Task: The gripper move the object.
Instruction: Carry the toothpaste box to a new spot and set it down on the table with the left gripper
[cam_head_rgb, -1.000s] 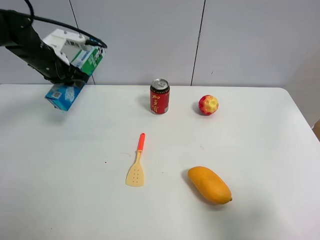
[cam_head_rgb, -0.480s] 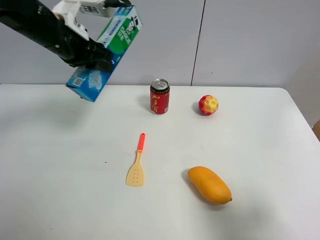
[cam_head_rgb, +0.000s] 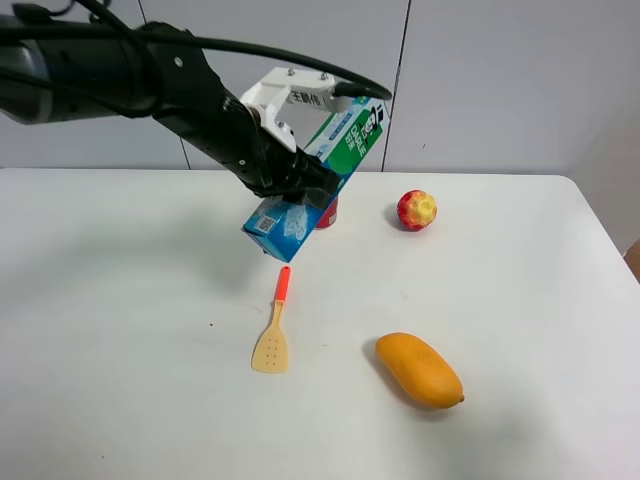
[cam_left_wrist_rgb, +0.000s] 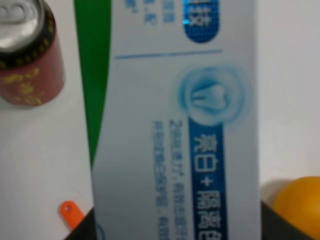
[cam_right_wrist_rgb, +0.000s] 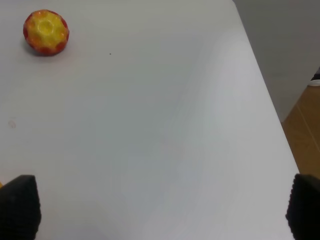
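My left gripper, black with a white block and cables, is shut on the long blue, white and green toothpaste carton. It holds the carton tilted in the air above the table, in front of the red can. In the left wrist view the carton fills the frame, with the can beside it. My right gripper is open and empty over bare table near the right edge; only its two fingertips show.
An orange spatula lies below the carton's lower end; its handle tip also shows in the left wrist view. A mango lies at the front right. A red-yellow apple sits right of the can and shows in the right wrist view.
My left arm has carried the carton from the far left, up and then rightward, to above the can and the spatula's handle. Nothing else moved.
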